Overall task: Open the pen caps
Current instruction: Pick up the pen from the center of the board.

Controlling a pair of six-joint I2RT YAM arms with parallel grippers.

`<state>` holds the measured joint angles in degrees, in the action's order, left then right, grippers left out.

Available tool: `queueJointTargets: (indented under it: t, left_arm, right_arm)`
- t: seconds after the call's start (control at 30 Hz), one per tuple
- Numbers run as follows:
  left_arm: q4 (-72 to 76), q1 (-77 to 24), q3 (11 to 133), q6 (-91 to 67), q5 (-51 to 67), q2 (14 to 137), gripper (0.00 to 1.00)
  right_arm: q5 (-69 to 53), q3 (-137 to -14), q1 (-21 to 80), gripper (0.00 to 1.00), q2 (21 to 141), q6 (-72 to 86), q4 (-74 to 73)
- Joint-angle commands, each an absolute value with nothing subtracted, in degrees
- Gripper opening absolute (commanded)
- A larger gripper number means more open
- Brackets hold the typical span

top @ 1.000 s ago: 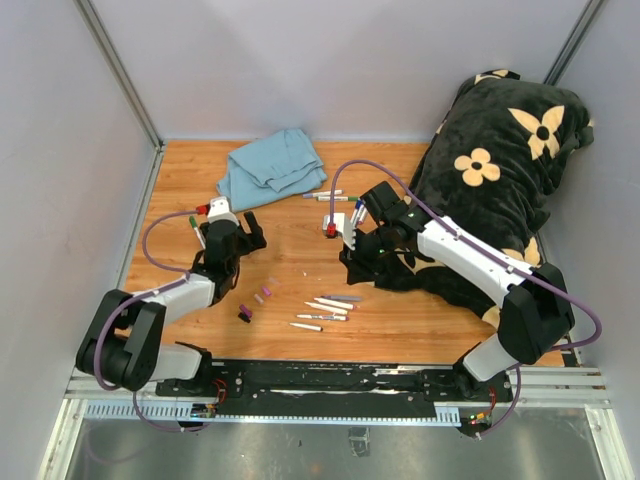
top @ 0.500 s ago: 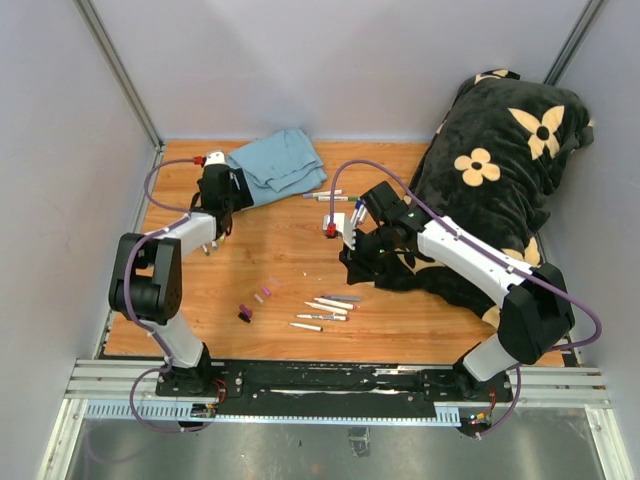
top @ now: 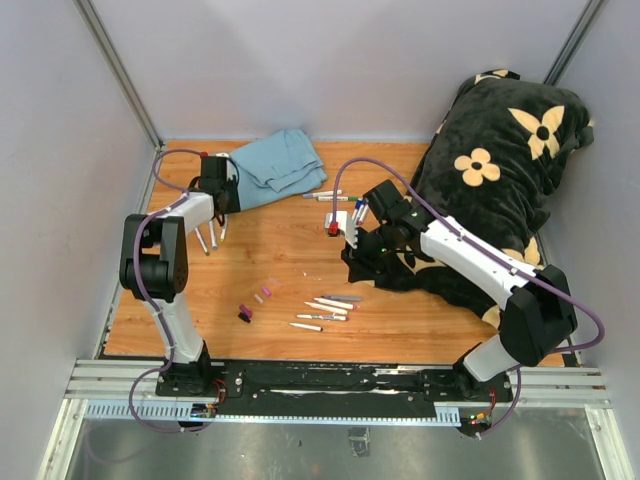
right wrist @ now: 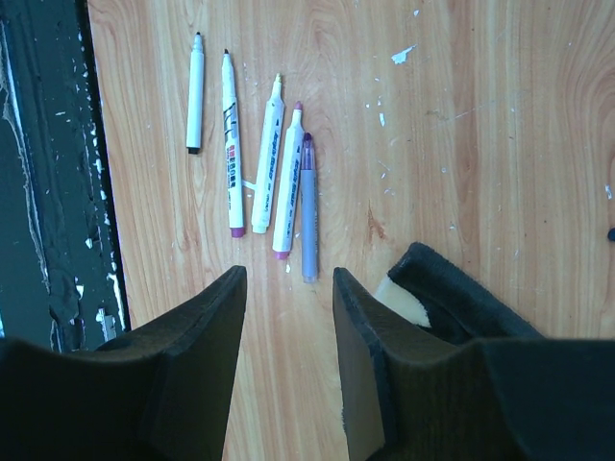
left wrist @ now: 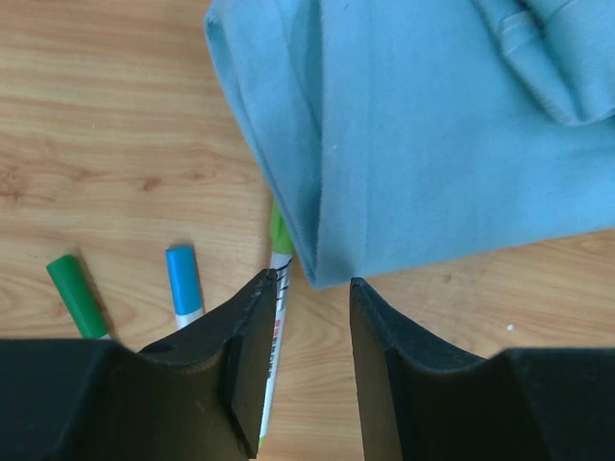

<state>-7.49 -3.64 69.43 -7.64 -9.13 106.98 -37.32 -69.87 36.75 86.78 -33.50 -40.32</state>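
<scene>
Left wrist view is showing green and blue plastic pen caps (left wrist: 181, 279) still sitting unpulled beside the half-open, empty left gripper (left wrist: 309, 284); five uncapped markers (right wrist: 266, 163) are lying near the right gripper (right wrist: 286, 279), likewise half-open and holding nothing.

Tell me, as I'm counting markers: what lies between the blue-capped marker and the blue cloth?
One white marker with a light-green cap tucked under the cloth edge, seen in the left wrist view.
</scene>
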Motion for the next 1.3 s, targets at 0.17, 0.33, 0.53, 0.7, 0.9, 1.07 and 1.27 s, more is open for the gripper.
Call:
queueJointTargets:
  t: [0.17, 0.33, 0.53, 0.7, 0.9, 1.07, 1.27]
  left_arm:
    - [-12.0, -1.9, 71.8, -6.4, -7.5, 109.6, 0.38]
    - [-13.6, -1.0, 72.2, -6.8, -6.9, 110.8, 0.38]
    - [-15.4, -0.6, 72.7, -8.1, -5.0, 111.0, 0.33]
    - [-17.2, -0.5, 72.1, -9.3, -3.9, 110.6, 0.28]
    - [-18.6, -0.5, 70.5, -11.9, -3.0, 110.2, 0.20]
    - [-18.9, -0.6, 68.1, -14.3, -2.5, 110.1, 0.17]
    - [-15.3, -0.9, 62.2, -18.0, -0.2, 106.0, 0.09]
  right_arm:
    - [-37.7, -69.3, 35.3, 0.42, 86.2, -34.4, -40.4]
    - [-37.9, -69.3, 35.1, 0.42, 86.0, -34.5, -40.4]
    - [-38.0, -69.3, 35.1, 0.42, 86.1, -34.4, -40.5]
    - [-38.0, -69.3, 35.1, 0.42, 85.4, -34.4, -40.5]
    - [-38.7, -69.4, 34.9, 0.42, 84.9, -34.2, -40.5]
    - [-39.0, -69.4, 34.7, 0.42, 84.1, -34.1, -40.5]
    - [-40.1, -69.4, 34.2, 0.42, 83.9, -33.9, -40.4]
